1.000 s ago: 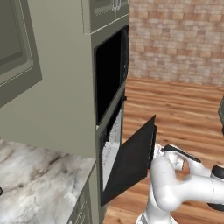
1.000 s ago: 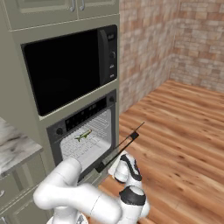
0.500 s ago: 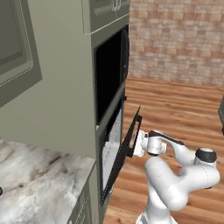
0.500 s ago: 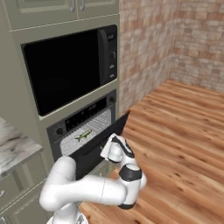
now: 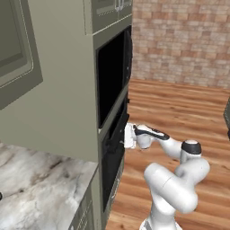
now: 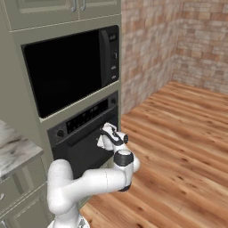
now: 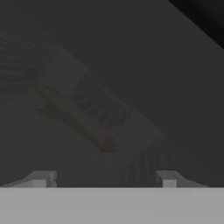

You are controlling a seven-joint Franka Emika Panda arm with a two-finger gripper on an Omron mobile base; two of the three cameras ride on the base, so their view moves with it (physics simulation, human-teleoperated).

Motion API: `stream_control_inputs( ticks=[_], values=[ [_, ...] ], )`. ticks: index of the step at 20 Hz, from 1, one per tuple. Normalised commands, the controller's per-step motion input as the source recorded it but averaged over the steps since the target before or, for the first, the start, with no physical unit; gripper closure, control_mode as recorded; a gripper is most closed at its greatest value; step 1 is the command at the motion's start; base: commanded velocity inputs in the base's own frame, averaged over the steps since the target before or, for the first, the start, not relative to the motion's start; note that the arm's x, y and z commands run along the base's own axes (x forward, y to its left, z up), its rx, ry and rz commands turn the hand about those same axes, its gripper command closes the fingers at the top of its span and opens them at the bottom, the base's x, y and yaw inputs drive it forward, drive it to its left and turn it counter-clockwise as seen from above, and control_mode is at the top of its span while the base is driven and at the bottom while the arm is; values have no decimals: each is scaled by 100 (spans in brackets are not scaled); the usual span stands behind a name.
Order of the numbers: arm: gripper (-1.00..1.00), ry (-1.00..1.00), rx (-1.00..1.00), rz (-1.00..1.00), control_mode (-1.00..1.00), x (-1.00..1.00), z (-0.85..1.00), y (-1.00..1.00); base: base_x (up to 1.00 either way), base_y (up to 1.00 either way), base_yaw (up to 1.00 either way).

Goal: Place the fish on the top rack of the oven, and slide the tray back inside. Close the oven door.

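Observation:
The oven door (image 5: 116,140) stands almost upright against the black oven (image 6: 83,116) in the olive-green column. My gripper (image 5: 128,136) is up against the door's outer face (image 6: 84,153), near its top edge, with the fingers spread and nothing between them (image 6: 103,139). In the hand view the gripper (image 7: 105,179) is open and faces the dark door. Through that panel the fish (image 7: 65,111) shows dimly, lying on the faint wires of the top rack (image 7: 103,107) inside the oven.
A taller glossy black glass-fronted unit (image 6: 67,67) sits above the oven. A marble counter (image 5: 40,188) lies to the left of the column. Open wooden floor (image 6: 178,151) stretches to the right, ending at a brick wall (image 5: 179,40).
The oven door has swung up from half open to almost upright. My gripper followed it, rising and moving in towards the oven front.

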Motion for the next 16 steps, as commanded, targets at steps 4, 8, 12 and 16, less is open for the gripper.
stream_control_inputs(
  ticks=[4, 8, 12, 16],
  values=[
    [-100, -4, -2, 7, -100, 74, -100, 100, 0, 0, 0],
    [-100, -3, -9, 0, -100, 22, -68, 97, 0, 0, 0],
    [-100, -4, -2, -5, -100, 0, -9, 36, 0, 0, 0],
    [-100, 0, 0, 0, -100, 0, 0, 0, 0, 0, 0]
  ],
)
